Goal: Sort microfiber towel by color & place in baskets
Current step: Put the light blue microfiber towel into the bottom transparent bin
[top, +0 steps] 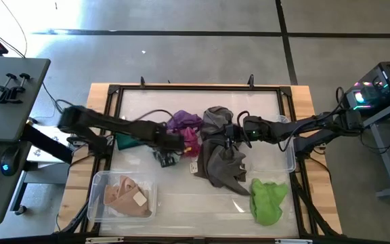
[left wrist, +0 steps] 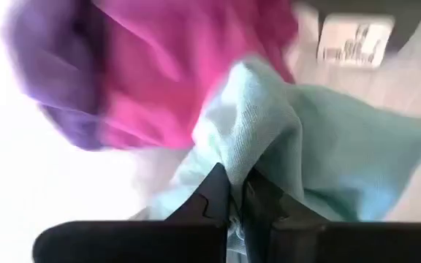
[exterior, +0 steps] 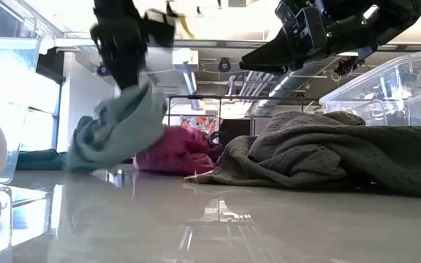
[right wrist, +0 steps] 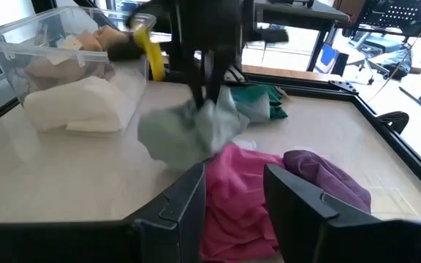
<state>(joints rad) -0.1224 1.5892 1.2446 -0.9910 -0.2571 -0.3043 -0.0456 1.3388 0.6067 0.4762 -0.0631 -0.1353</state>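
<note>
My left gripper (top: 170, 154) hangs over the table's middle, shut on a pale blue towel (exterior: 115, 131), also in the right wrist view as the pale blue towel (right wrist: 188, 131). Magenta (top: 191, 140) and purple (top: 184, 122) towels lie just beyond it. A large grey towel (top: 220, 156) lies spread under my right gripper (right wrist: 234, 197), which is open and raised. The lime green towel (top: 269, 200) lies near the near edge, the dark green towel (top: 124, 141) to the left. One clear bin (top: 97, 179) holds pinkish cloths. My left gripper pinches a raised fold of the pale blue towel (left wrist: 248, 157) between its two fingers (left wrist: 216, 196), coming from above and pointing down. The towel hangs bunched and slack below the fingers. Whether its lower end (exterior: 75, 162) touches the table, I cannot tell.
A second clear bin (top: 288, 146) sits at the table's right side, beside my right arm. A white cloth (right wrist: 79, 106) shows at the near-left bin's wall. A raised black frame (top: 181, 88) runs round the tabletop. Bare table lies between the near-left bin and the lime green towel.
</note>
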